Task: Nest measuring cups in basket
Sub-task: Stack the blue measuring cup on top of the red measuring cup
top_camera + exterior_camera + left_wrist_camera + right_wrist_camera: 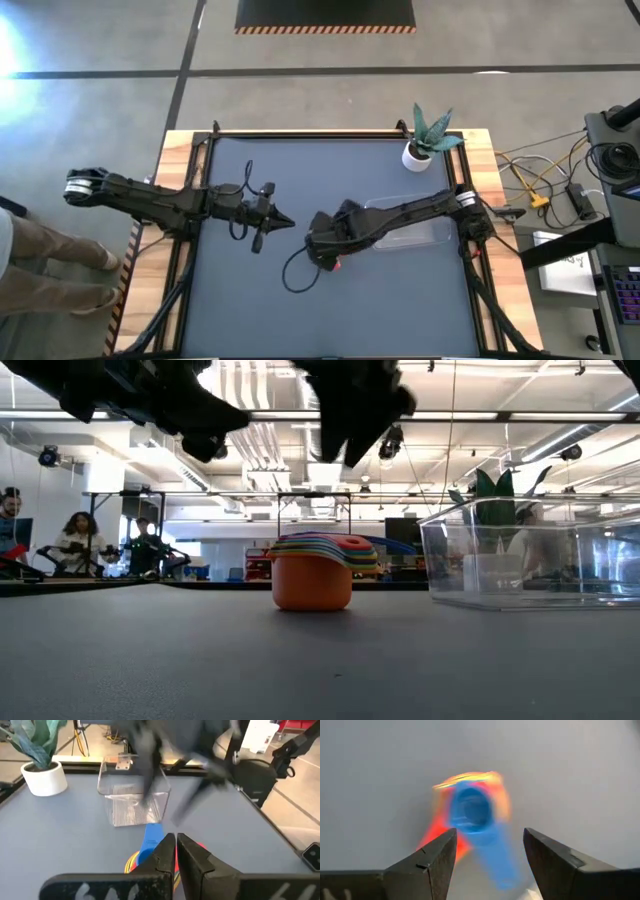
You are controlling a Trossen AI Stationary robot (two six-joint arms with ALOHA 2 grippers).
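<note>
The measuring cups (312, 572) stand nested in one stack on the table, an orange cup at the bottom and a blue one (472, 810) on top. My right gripper (490, 850) hovers open straight above the stack, fingers pointing down, well clear of it (355, 430). In the high view it hides the stack, of which only a red bit (335, 265) shows. My left gripper (175, 847) is shut and hangs in the air just left of the stack (288, 221). The clear basket (530, 555) stands to the right of the cups, partly under my right arm (432, 238).
A white plant pot (417, 154) with a green plant stands at the table's far right corner, behind the basket. Cables hang in loops from both arms near the table's middle (295, 275). People sit in the room beyond the table's far edge (75, 545).
</note>
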